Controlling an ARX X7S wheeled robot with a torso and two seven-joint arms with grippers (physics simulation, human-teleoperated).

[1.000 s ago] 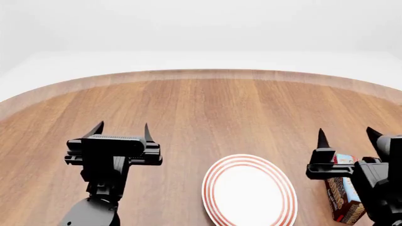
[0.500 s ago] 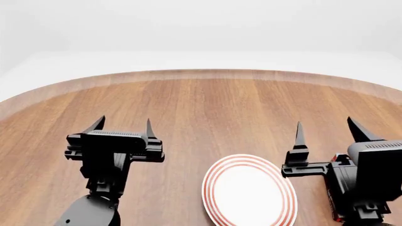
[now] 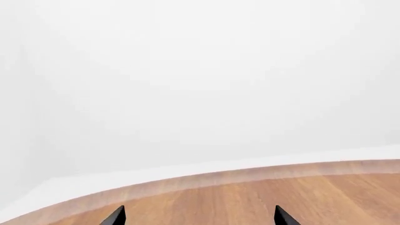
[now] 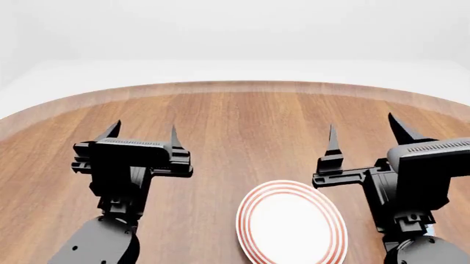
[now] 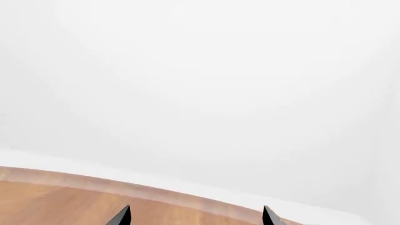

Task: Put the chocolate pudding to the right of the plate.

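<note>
Head view, nearest edge: plate (image 4: 291, 225), white with red rings, flat on the table (image 4: 242, 126), low and a little right of center, its near rim cut off by the frame. Chocolate pudding mostly hidden at the lower right, right of the plate; the right arm's black body covers the table just right of the plate, so only a small part of the box shows. Right gripper (image 4: 361, 138) raised above the table, just right of and beyond the plate, its left finger bracket overlapping the plate's upper right rim in the picture; jaws spread wide apart, nothing between them, pointed fingertips (image 4: 333, 137) aimed toward the far side. Left gripper (image 4: 142, 135) on the other side, well apart from the plate, also lifted, jaws apart and empty, tips pointing away from the robot. Both grippers sit at about the same depth. Beyond them bare brown wood grain runs to the table's curved far edge, then pale floor and white background. Left wrist view: only the two dark fingertips (image 3: 115, 216) at the frame bottom, spaced apart, over wood, the curved table (image 3: 300, 187) rim and white beyond. Right wrist view: same layout, two fingertips (image 5: 122, 216) apart, a strip of table (image 5: 56, 192) edge, white background filling the rest.
</note>
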